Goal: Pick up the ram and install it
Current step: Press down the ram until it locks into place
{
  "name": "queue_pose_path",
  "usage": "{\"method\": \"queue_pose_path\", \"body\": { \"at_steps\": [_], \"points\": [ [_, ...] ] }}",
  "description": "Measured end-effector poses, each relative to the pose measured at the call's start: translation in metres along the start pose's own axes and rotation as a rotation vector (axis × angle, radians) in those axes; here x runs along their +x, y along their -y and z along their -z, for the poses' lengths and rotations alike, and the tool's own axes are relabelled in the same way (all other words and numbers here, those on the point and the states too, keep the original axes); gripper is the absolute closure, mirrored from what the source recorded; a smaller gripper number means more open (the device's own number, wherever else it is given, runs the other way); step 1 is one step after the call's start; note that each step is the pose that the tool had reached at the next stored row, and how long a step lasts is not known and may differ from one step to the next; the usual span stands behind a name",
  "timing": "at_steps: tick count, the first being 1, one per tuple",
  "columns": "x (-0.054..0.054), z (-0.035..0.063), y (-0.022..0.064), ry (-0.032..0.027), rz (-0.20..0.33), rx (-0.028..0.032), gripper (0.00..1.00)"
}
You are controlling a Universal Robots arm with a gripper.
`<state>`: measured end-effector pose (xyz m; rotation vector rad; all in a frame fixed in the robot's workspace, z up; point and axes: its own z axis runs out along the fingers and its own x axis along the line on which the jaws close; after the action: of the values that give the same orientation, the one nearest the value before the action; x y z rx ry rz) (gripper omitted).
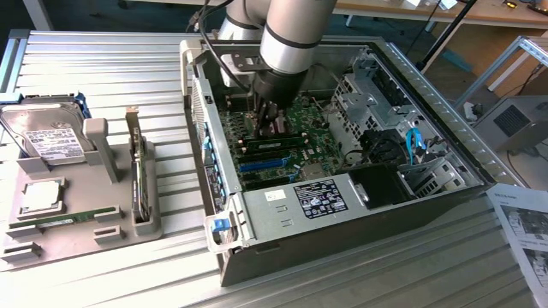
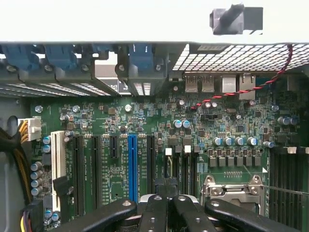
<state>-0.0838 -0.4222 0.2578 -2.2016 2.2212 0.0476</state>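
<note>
Reaching into open computer case (image 1: pixel 445 128) on ribbed metal table (image 1: pixel 102 64), end effector (image 2: pixel 166 193) clenched, workshop desks behind.

A ribbed metal table (image 1: pixel 102 64) carries an open computer case (image 1: pixel 342 212) at centre, a grey parts holder (image 1: pixel 77 212) at nine o'clock, and what may be a printed sheet (image 1: pixel 524 224) at four o'clock.

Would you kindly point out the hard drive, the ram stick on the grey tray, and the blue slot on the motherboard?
hard drive (image 1: pixel 47 138): exterior view, on its white label.
ram stick (image 1: pixel 64 220): exterior view, mid-length of the green board.
blue slot (image 2: pixel 132 166): wrist view, middle of the slot.
</note>
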Motion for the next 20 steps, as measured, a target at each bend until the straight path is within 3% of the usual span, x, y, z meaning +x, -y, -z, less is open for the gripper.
{"method": "queue_pose_path", "body": {
  "at_steps": [7, 20],
  "points": [
    [0.001, -0.0089, 0.0001, 0.0001, 0.0, 0.0, 0.89],
    [-0.001, -0.0119, -0.0036, 0.0002, 0.0, 0.0001, 0.89]
  ]
}}
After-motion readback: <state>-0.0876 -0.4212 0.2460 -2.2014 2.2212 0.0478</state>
